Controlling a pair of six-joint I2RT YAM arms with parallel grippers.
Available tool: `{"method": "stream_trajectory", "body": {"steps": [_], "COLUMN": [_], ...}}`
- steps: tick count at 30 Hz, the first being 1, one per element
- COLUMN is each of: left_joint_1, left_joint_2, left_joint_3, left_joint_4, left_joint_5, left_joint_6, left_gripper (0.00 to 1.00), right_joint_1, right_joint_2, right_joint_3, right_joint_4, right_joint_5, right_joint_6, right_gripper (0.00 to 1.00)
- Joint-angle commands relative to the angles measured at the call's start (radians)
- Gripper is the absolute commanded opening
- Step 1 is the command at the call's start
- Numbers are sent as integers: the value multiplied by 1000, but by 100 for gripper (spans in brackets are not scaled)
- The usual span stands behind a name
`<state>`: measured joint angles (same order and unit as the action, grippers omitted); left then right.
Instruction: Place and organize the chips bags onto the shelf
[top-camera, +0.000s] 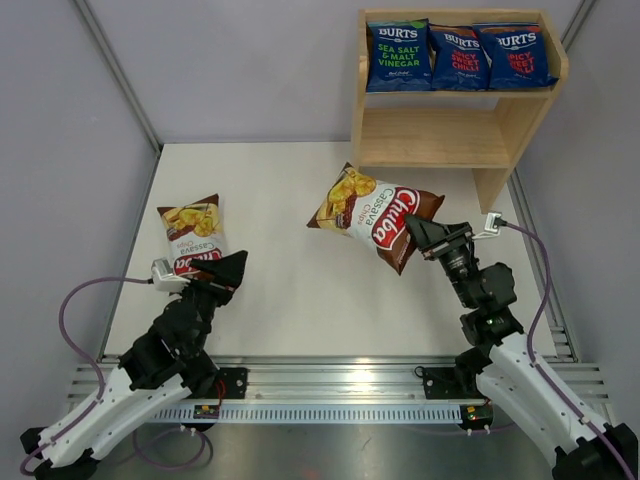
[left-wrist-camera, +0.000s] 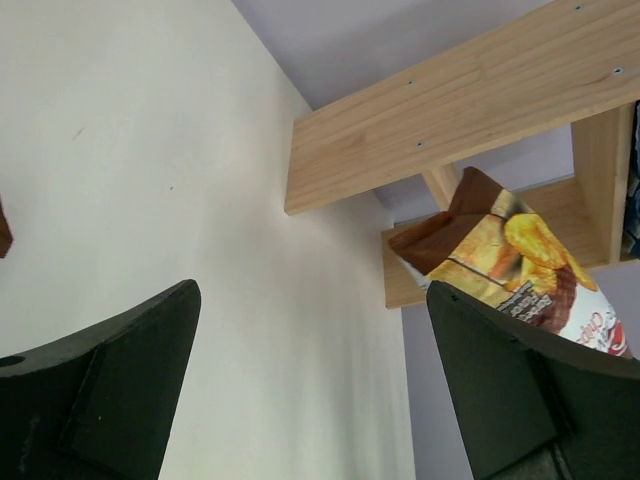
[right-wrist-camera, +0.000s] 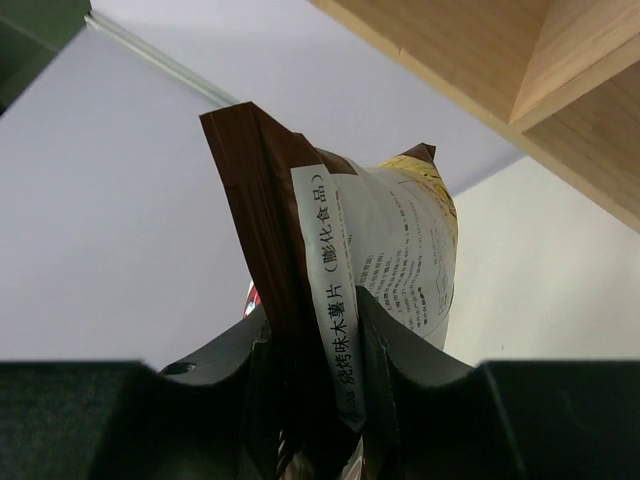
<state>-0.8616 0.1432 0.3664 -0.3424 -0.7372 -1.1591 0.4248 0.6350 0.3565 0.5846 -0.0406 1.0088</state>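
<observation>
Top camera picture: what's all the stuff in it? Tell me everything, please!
Burts bags: three, dark blue, side by side on the upper tier of the shelf.
Lying Chuba bag: one, brown-white, flat on the table, left side.
Held Chuba bag: one, brown-white, mid-table, in the right gripper.
Shelf: one, light wood, far right corner.
Table: one, white, under everything.
Left gripper: one, black, open, by the lying bag.
Right gripper: one, black, shut on the held bag.

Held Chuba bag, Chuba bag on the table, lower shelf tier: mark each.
held Chuba bag (top-camera: 378, 216): top external view, red logo panel.
Chuba bag on the table (top-camera: 190, 233): top external view, front middle.
lower shelf tier (top-camera: 430, 138): top external view, bare board.
</observation>
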Motion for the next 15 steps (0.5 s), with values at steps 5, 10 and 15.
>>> {"method": "stream_trajectory", "body": {"steps": [5, 10, 15], "left_joint_1": [-1, -1, -1], "left_joint_2": [-4, 36, 29], "left_joint_3": [52, 62, 54], "left_joint_4": [-109, -119, -144], "left_joint_5": [54, 113, 117], "left_joint_6": [136, 185, 203], "left_gripper": [99, 99, 99], "right_joint_1": [-32, -81, -155], "right_joint_2": [-40, 28, 86], "right_joint_3": [65, 124, 188], "right_joint_4": [-78, -19, -22], "right_joint_5": [203, 248, 209], "right_joint_6": [122, 154, 183], "right_gripper": [0, 0, 0]}}
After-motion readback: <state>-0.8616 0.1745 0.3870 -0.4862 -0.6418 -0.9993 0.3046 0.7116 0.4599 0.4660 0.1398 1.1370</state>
